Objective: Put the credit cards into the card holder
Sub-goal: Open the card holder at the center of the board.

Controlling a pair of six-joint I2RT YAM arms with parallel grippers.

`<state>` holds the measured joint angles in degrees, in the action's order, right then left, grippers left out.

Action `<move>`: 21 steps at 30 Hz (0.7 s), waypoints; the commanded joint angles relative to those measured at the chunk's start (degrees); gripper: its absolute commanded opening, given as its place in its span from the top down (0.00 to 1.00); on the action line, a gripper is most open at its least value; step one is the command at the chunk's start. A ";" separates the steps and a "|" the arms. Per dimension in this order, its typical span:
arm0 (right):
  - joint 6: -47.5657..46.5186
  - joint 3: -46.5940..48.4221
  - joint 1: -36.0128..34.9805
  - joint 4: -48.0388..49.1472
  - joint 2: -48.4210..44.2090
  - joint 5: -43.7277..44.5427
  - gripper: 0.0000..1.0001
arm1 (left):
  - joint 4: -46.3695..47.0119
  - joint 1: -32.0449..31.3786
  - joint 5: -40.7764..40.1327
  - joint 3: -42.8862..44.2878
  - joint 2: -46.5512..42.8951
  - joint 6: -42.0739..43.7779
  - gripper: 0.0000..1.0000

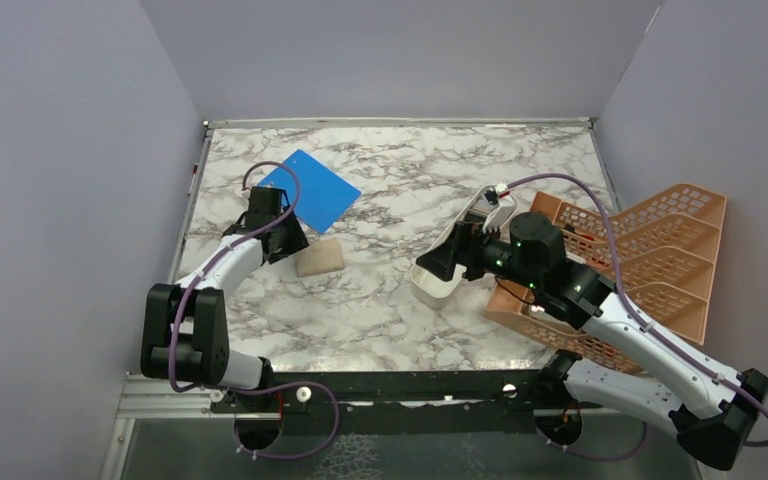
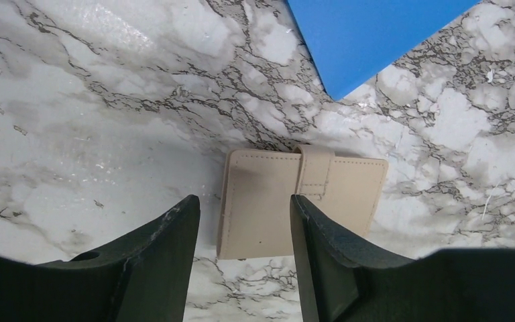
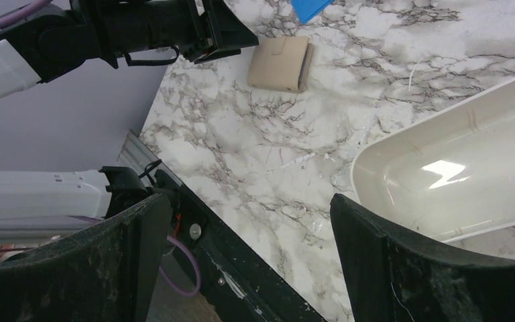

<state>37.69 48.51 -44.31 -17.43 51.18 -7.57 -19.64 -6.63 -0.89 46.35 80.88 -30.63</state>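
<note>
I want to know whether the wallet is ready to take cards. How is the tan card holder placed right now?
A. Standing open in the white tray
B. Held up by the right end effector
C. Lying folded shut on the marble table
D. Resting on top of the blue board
C: the card holder lies flat on the table with its strap across the front, apart from the blue board.

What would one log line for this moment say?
left gripper: open, over closed card holder | right gripper: open, empty, by white tray | cards: none in view
</note>
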 commanded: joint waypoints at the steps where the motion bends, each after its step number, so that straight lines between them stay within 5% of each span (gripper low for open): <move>1: -1.55 0.48 -0.51 0.72 -1.46 0.02 0.07 | 3.85 1.27 3.65 -2.45 0.48 -0.49 0.46; 10: -2.75 -0.45 -0.51 0.34 -2.76 -0.33 0.07 | 9.70 1.13 7.17 -5.74 3.24 -4.00 0.58; 16: -3.07 -0.28 -0.51 -1.00 -3.12 -0.18 0.06 | 10.73 0.65 11.73 -5.99 4.65 -3.45 0.99; 21: -3.52 0.12 -0.51 -2.44 -3.28 0.35 0.07 | 6.94 0.53 15.39 -3.63 1.00 -4.08 1.00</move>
<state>35.51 48.51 -44.31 -18.26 48.66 -7.53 -10.17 -5.74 9.47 40.91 84.82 -34.09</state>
